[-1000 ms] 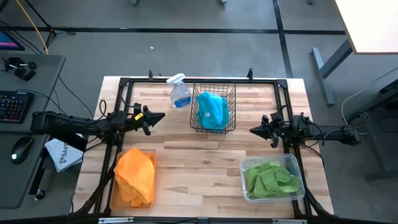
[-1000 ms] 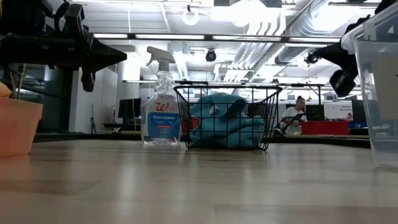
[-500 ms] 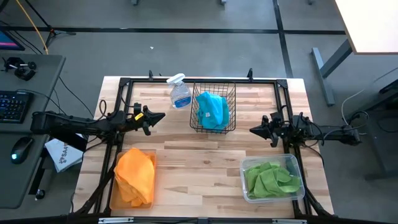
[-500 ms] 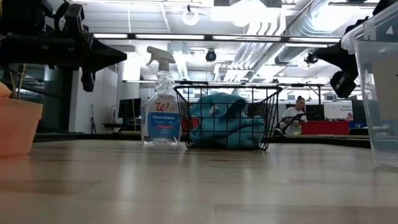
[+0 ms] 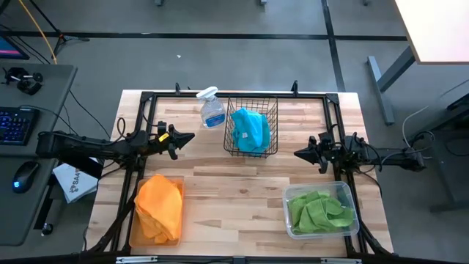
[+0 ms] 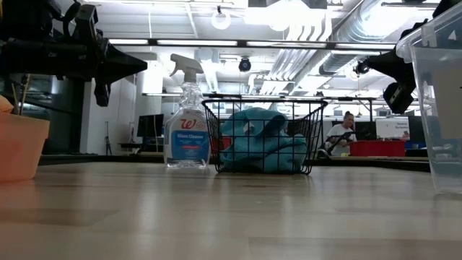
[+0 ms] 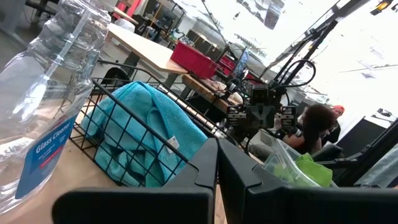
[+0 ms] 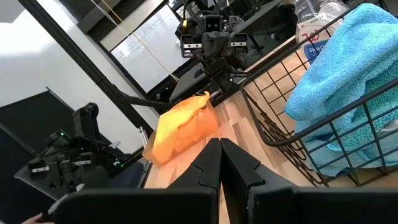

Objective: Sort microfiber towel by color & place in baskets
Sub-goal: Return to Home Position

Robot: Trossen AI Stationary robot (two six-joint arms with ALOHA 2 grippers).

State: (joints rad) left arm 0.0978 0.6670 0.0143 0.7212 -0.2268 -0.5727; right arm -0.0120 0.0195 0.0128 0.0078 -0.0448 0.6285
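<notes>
Unmoved since a second ago. Pressed shut and empty, both: left gripper [image 5: 187,137] at left centre, right gripper [image 5: 299,154] at right centre. Blue towels [image 5: 250,130] in wire basket [image 5: 272,110], upper centre; orange towels [image 5: 160,205] on tray [image 5: 132,233], lower left; green towels [image 5: 318,210] in clear tub [image 5: 354,213], lower right.

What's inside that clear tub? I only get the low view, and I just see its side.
Observer: From above, the tub is full of green towels.
Operator: And that orange bit on my far left?
Observer: It's a tray, and orange towels are piled in it.
Operator: Is the robot holding anything?
Observer: No. The wrist views show the left gripper and right gripper shut on nothing, one on each side of the basket.
</notes>
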